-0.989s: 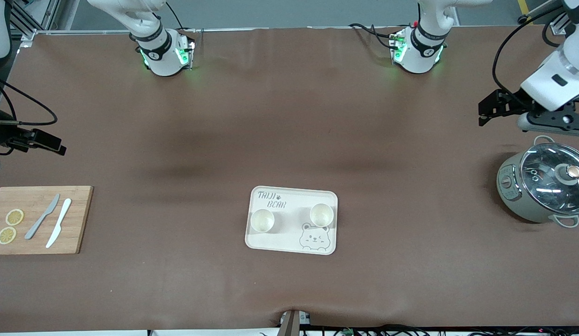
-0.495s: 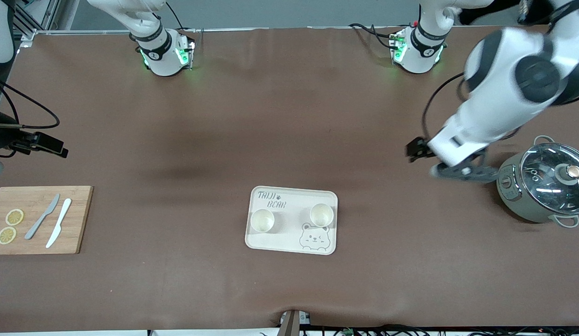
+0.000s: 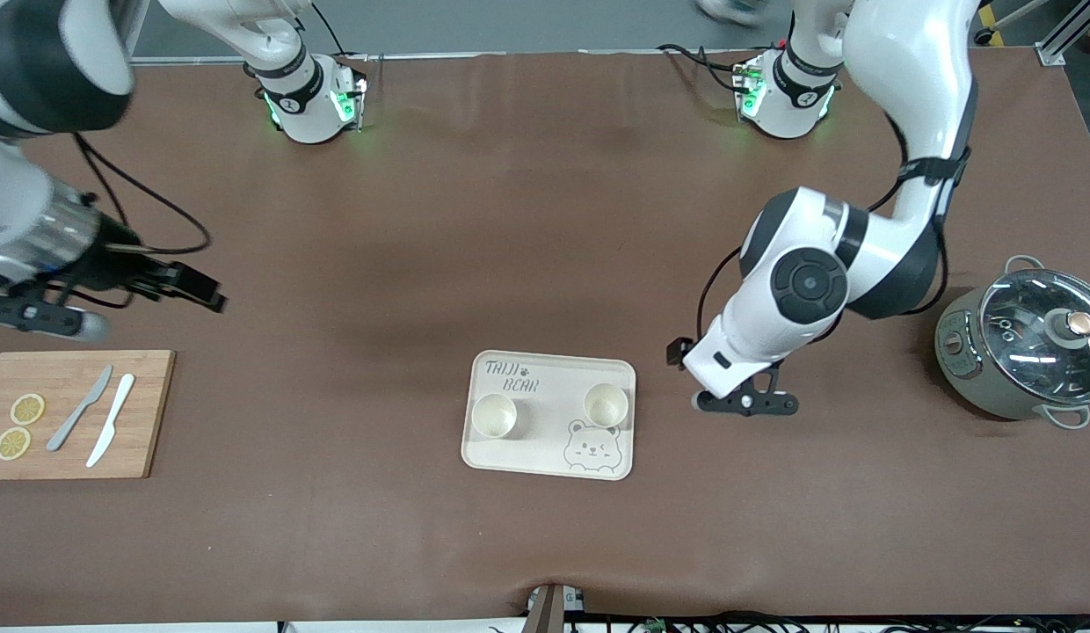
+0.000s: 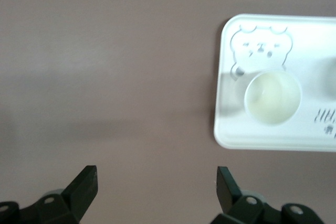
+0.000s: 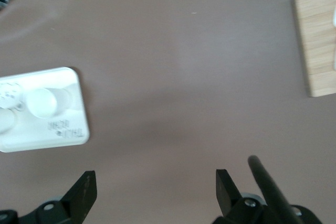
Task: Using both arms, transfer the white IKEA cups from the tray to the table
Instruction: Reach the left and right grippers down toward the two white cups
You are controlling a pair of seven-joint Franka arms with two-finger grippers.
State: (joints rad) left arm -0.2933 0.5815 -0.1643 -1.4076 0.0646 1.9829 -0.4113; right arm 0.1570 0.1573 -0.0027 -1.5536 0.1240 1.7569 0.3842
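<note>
Two white IKEA cups stand upright on the bear-printed tray [image 3: 554, 387] in the middle of the table: one [image 3: 494, 415] toward the right arm's end, one [image 3: 606, 403] beside the bear print. My left gripper [image 3: 679, 353] is open and empty over bare table beside the tray, toward the left arm's end. Its wrist view shows the open gripper [image 4: 155, 174], the tray [image 4: 236, 135] and the bear-side cup [image 4: 273, 98]. My right gripper [image 3: 202, 294] is open and empty over bare table near the cutting board. Its wrist view shows the open gripper [image 5: 155, 178], the tray [image 5: 73, 87] and a cup [image 5: 44, 102].
A wooden cutting board [image 3: 141, 440] with two lemon slices and two knives lies at the right arm's end, and it also shows in the right wrist view [image 5: 315, 51]. A grey lidded pot [image 3: 1020, 352] stands at the left arm's end.
The left arm has swung from beside the pot to just beside the tray. The right gripper has moved a little toward the middle of the table. The cups have not moved.
</note>
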